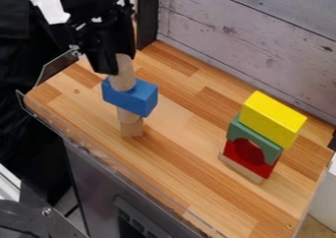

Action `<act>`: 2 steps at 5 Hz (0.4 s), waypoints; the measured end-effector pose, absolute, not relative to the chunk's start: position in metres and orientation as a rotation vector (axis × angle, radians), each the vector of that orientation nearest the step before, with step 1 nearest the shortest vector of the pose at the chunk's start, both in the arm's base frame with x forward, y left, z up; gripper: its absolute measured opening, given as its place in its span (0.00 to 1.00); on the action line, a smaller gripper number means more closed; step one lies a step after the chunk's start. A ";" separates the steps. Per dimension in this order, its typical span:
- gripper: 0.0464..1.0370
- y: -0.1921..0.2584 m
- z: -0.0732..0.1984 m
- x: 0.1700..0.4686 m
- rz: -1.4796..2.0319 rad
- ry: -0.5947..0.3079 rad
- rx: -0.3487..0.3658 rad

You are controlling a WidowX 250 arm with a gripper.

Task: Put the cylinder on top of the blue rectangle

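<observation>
while the black gripper (pixel 117 60) is held low in the upper left of the frame, the wooden cylinder (pixel 123 79) is gripped near its upper end between the two fingers. the cylinder is kept upright, and its lower end is set against the top of the blue rectangle (pixel 134 100), left of the frame's centre. the blue rectangle is laid flat, and it is borne from beneath by a rounded wooden piece (pixel 128 116), which is in turn carried by a wooden block (pixel 132 129) on the tabletop (pixel 177 156).

in the right part of the frame, a second stack is seen, well apart from the first. its base is formed by a thin wooden strip (pixel 238 167); a red block (pixel 261 169) is stood on that, a green arch (pixel 238 130) is placed over the red, and the top is taken by a yellow block (pixel 272 119), tilted in the view.

across the upper right, the work surface is backed by pale, weathered planks (pixel 242 38). along the left and lower edge, the tabletop is bordered by a clear guard (pixel 58 67).
</observation>
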State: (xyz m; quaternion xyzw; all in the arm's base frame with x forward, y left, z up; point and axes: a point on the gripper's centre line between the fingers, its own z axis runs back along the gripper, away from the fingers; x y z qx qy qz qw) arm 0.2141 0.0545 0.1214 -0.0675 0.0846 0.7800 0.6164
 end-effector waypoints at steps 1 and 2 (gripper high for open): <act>0.44 0.055 0.117 0.216 1.798 0.204 -0.153; 0.45 0.054 0.114 0.217 1.800 0.215 -0.152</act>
